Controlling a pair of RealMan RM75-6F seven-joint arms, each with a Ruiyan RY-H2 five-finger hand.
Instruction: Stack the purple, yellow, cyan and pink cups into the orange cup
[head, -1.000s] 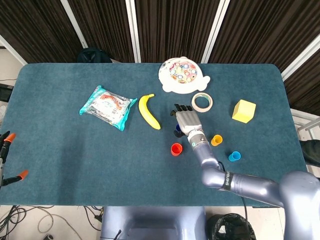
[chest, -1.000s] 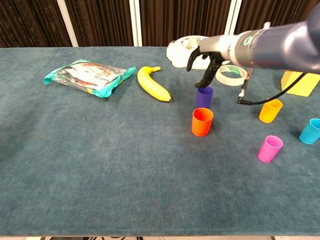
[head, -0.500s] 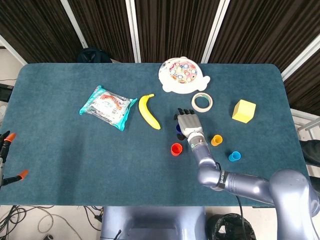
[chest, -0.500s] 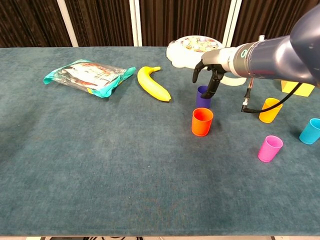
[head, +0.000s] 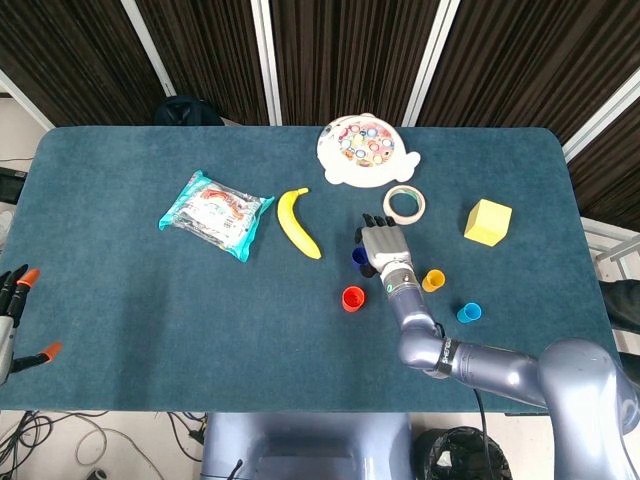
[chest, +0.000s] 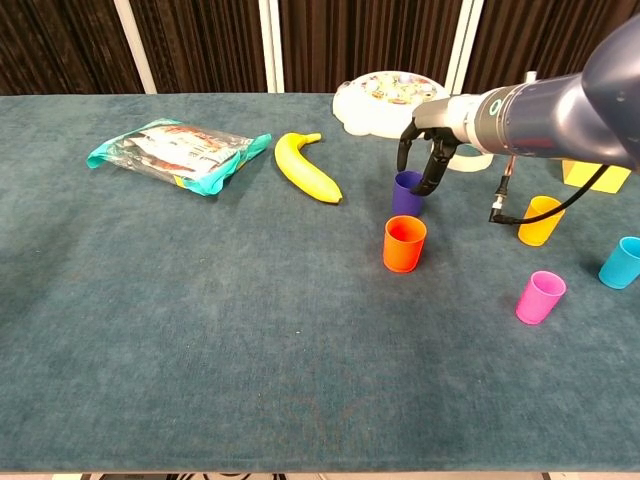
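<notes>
The purple cup (chest: 406, 194) stands upright just behind the orange cup (chest: 404, 243). My right hand (chest: 431, 150) hangs over the purple cup's right rim with its fingers (chest: 424, 180) curled downward and reaching the rim; it holds nothing. In the head view the right hand (head: 383, 245) covers most of the purple cup (head: 357, 257), and the orange cup (head: 352, 298) lies nearer me. To the right stand the yellow cup (chest: 540, 221), the pink cup (chest: 540, 297) and the cyan cup (chest: 622, 262). My forearm hides the pink cup in the head view. The head view shows my left hand at its left edge.
A banana (head: 298, 222) and a snack bag (head: 215, 213) lie to the left. A round toy plate (head: 365, 150) and a tape roll (head: 405, 204) sit behind the hand. A yellow block (head: 488, 221) is at the far right.
My right hand has shifted slightly right and come down, bringing its fingers from above the purple cup to its right rim. The cups have not moved.
</notes>
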